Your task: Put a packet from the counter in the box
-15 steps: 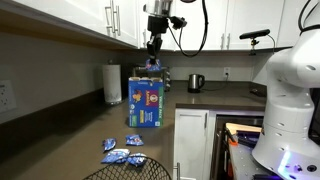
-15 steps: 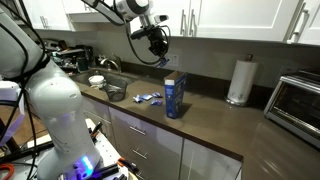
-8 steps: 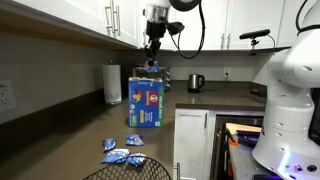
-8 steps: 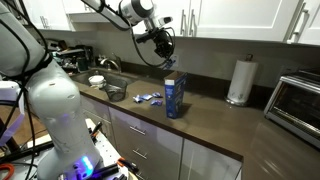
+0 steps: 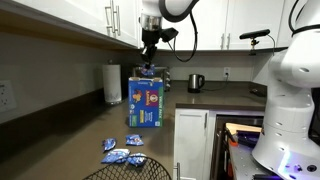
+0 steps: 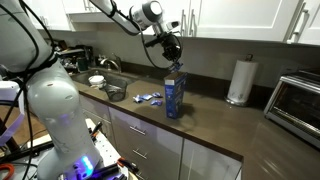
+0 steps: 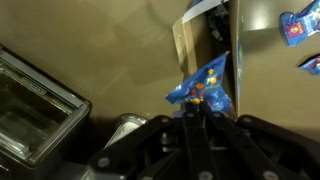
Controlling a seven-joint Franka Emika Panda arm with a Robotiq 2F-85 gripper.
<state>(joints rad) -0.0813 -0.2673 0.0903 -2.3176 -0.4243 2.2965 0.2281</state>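
My gripper (image 5: 149, 62) is shut on a small blue packet (image 7: 205, 85) and holds it right above the open top of the tall blue box (image 5: 146, 101) that stands on the dark counter (image 5: 80, 140). In an exterior view the gripper (image 6: 174, 65) hangs just over the box (image 6: 175, 97). In the wrist view the packet hangs from my gripper (image 7: 200, 108) over the box's open top (image 7: 205, 45). Several more blue packets (image 5: 123, 152) lie on the counter near its front; they also show beside the box (image 6: 150, 97).
A white paper-towel roll (image 5: 112, 84) stands behind the box by the wall. A kettle (image 5: 195, 82) is at the far counter. A sink with bowls (image 6: 105, 88) and a toaster oven (image 6: 296, 98) flank the box. White cabinets (image 5: 70, 15) hang overhead.
My gripper has moved with the packet sideways to stand over the box top and has come down a little closer to it.
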